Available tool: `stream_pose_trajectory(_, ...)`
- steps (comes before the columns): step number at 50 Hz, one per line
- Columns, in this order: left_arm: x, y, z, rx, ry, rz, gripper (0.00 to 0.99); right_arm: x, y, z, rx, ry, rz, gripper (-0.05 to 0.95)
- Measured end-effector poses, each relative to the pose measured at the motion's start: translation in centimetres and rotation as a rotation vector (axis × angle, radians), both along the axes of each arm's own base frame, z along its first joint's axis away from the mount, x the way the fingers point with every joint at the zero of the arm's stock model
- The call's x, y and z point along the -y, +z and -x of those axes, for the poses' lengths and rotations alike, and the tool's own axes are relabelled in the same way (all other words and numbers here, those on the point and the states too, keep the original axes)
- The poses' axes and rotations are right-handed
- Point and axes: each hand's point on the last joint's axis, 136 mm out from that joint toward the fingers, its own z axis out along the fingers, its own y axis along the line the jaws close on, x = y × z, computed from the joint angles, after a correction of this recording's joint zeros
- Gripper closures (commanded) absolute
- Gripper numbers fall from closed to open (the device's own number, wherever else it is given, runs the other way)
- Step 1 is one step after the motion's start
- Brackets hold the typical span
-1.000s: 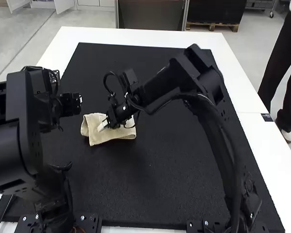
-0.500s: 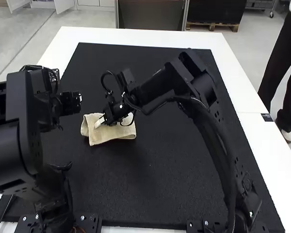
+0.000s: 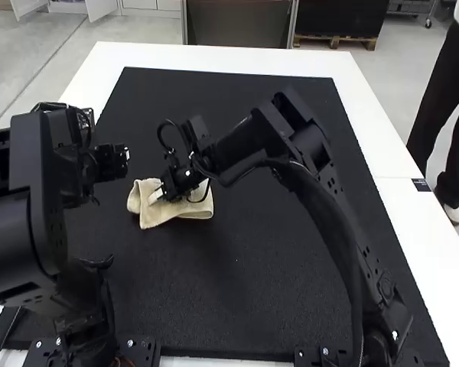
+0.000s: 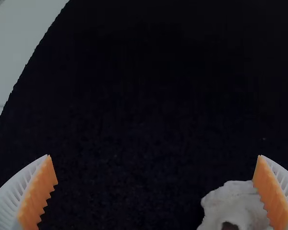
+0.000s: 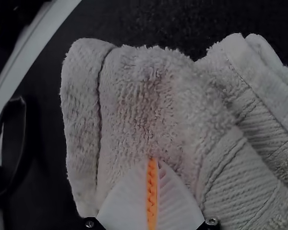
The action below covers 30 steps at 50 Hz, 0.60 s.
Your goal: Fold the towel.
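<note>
The right gripper (image 3: 156, 196) rests its closed jaws against a folded, rumpled cream towel (image 3: 194, 209) on the table's black mat (image 3: 291, 252). The left gripper (image 3: 109, 164) stands nearby, jaws wide apart.

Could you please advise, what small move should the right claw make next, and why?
Probably the right claw should open slightly, then lift straight up. Its fingers are shut together against the towel, which lies folded in uneven layers. I cannot tell whether cloth is pinched, so lifting while shut might drag the folds.
</note>
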Motion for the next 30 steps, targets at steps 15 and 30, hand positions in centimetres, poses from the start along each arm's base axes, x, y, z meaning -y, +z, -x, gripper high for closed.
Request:
stream_pose_trajectory(15,0.1,0.1,0.0,0.003,-0.006,0.002,0.038,-0.4,0.0,-2.2,0.031,-0.029,-0.018,0.92)
stream_pose_trajectory(30,0.2,0.1,-0.1,0.007,-0.010,0.003,0.038,-0.1,-1.0,-2.4,0.011,-0.032,0.000,0.92)
